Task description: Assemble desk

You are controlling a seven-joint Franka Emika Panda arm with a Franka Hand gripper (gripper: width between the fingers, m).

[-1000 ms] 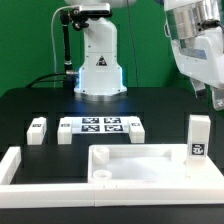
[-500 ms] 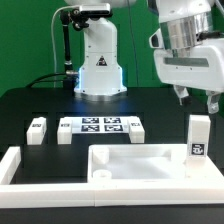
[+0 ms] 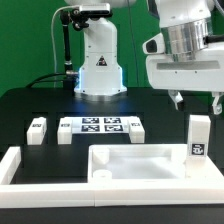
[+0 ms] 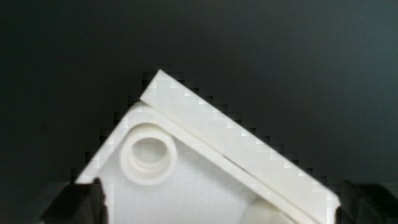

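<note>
One upright leg block stood at six o'clock from the gripper in the exterior view, long axis vertical; the jaws were spread, holding nothing.

The end effector, jaws apart, hangs above an upright leg block.

A black table fills the scene, with a green curtain hanging behind it. The marker board, flat and white with four square tags, lies near the table's middle. A long low white border wall runs along the near edge, cornering at the exterior view's left
</note>
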